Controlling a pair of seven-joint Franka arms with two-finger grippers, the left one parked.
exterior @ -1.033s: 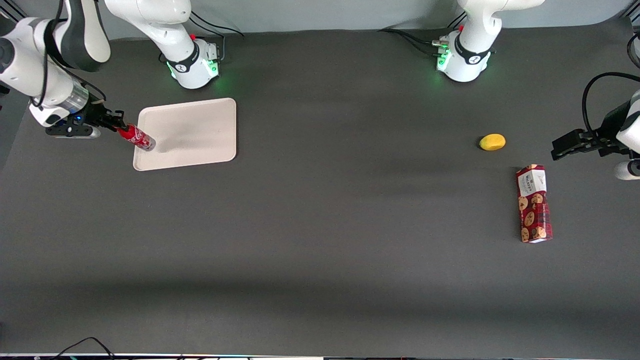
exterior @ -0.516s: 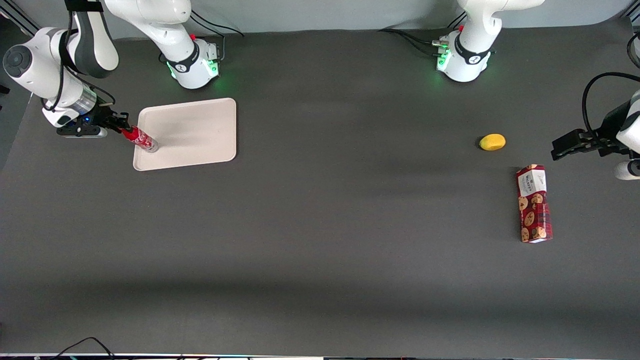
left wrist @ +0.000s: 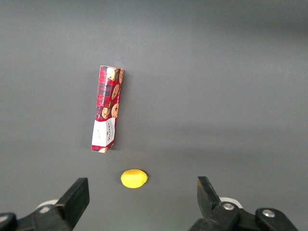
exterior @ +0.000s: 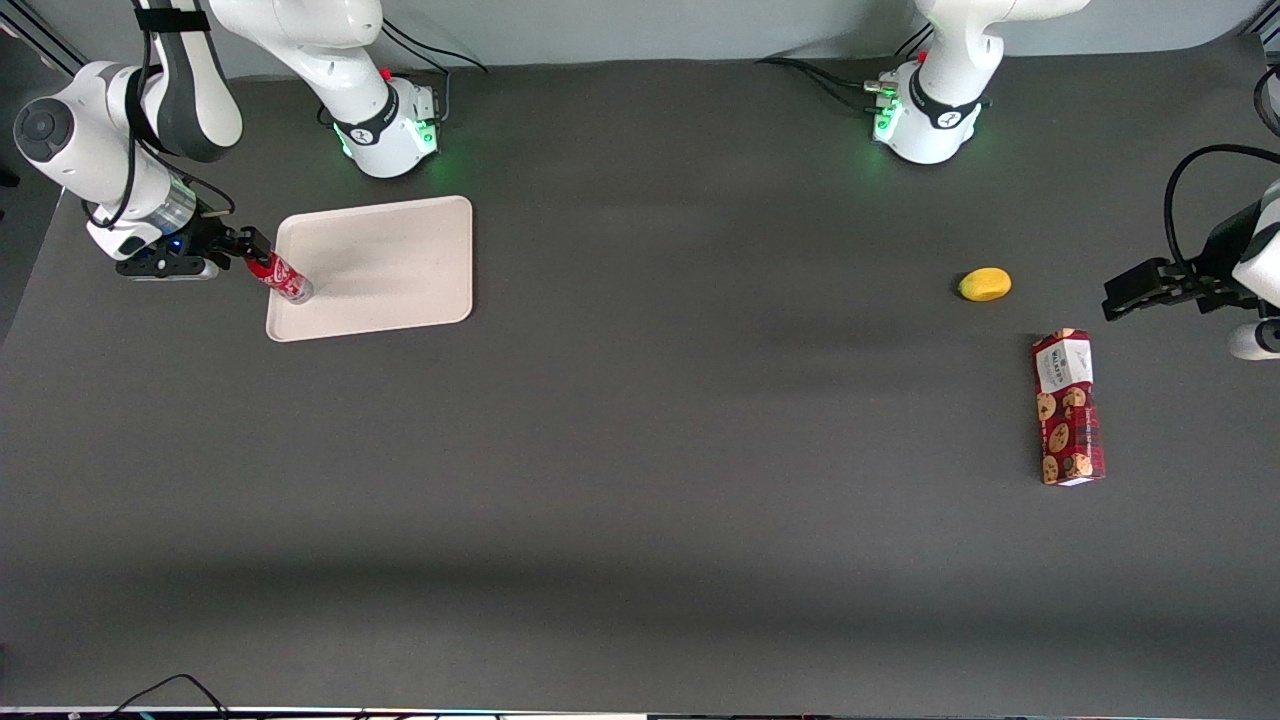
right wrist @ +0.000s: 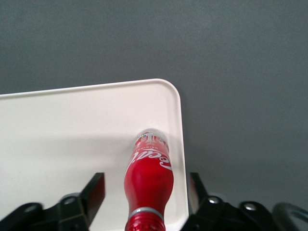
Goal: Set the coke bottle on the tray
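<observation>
One bottle (exterior: 279,277) standing on the tray (exterior: 390,265) near its rim at the working arm's end, gripper (exterior: 247,256) at its cap | lemon (exterior: 985,284) and cookie box (exterior: 1068,407) on bench (exterior: 640,450) toward parked arm | wrist: jaws spread either side of bottle (right wrist: 149,183), clear of it, base on tray (right wrist: 72,130) by a rounded corner.

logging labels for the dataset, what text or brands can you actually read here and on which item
coke bottle, standing on the tray between the open gripper fingers: white script, only part shows, not readable as a whole word.
cookie box: white label with print, too small to read.
yellow fruit: no text.
</observation>
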